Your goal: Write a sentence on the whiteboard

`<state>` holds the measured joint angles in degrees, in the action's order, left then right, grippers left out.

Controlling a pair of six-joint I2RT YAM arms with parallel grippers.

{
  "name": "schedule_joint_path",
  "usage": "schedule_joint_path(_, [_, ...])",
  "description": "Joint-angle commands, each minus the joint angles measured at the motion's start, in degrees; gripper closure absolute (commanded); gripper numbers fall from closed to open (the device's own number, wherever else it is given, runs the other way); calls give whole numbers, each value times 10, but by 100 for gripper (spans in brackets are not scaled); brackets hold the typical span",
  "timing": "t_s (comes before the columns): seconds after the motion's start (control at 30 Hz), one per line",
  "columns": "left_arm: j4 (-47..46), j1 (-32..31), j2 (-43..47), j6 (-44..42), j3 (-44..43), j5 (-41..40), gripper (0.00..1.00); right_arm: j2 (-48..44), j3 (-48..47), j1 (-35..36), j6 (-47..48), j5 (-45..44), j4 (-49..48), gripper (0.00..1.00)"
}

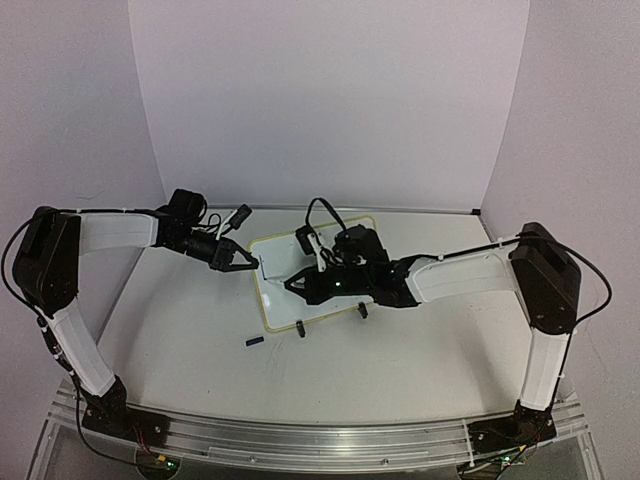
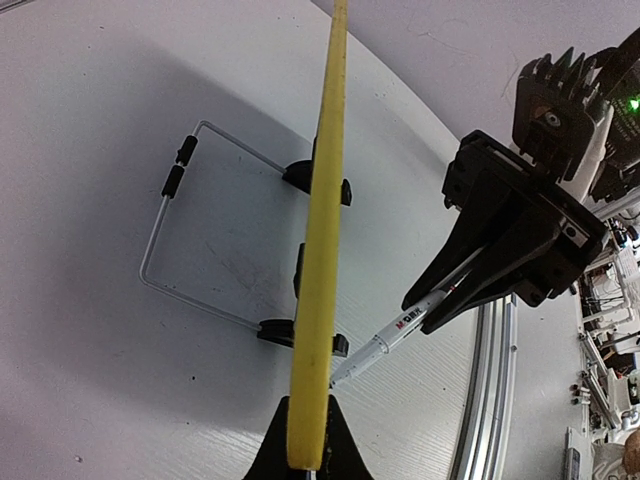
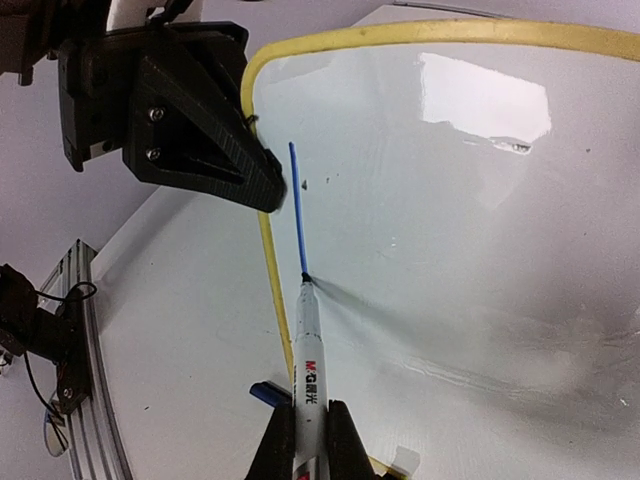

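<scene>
The whiteboard (image 1: pixel 282 256) stands tilted on the table; its yellow rim (image 2: pixel 325 200) runs edge-on through the left wrist view. My left gripper (image 2: pixel 308 445) is shut on that rim at the board's left edge (image 1: pixel 252 262). My right gripper (image 3: pixel 310 445) is shut on a white marker (image 3: pixel 308 360), whose tip touches the white face (image 3: pixel 450 230) near the left rim. Of the sentence I see only one straight blue stroke (image 3: pixel 297 205), ending at the marker tip. The top view shows the right gripper (image 1: pixel 296 285) over the board's lower left.
A blue marker cap (image 1: pixel 254 341) lies on the table in front of the board's lower left corner. A wire stand (image 2: pixel 165 230) and black clip feet (image 2: pixel 318 180) hold the board up. An aluminium rail (image 1: pixel 300 440) runs along the near table edge.
</scene>
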<state>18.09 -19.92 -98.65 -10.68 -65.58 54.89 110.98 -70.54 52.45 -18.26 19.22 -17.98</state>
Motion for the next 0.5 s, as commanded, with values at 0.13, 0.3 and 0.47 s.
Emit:
schedule_joint_path(0.13, [11,-2,5,-25,-23,-10,100,-36,25,-3,-7,-57,-3,100])
schedule_joint_path(0.3, [11,-2,7,-24,-23,-12,100,-60,39,-2,-3,-49,-8,100])
schedule_joint_path(0.47, [12,-2,6,-25,-23,-12,100,-88,52,-3,3,12,-31,100])
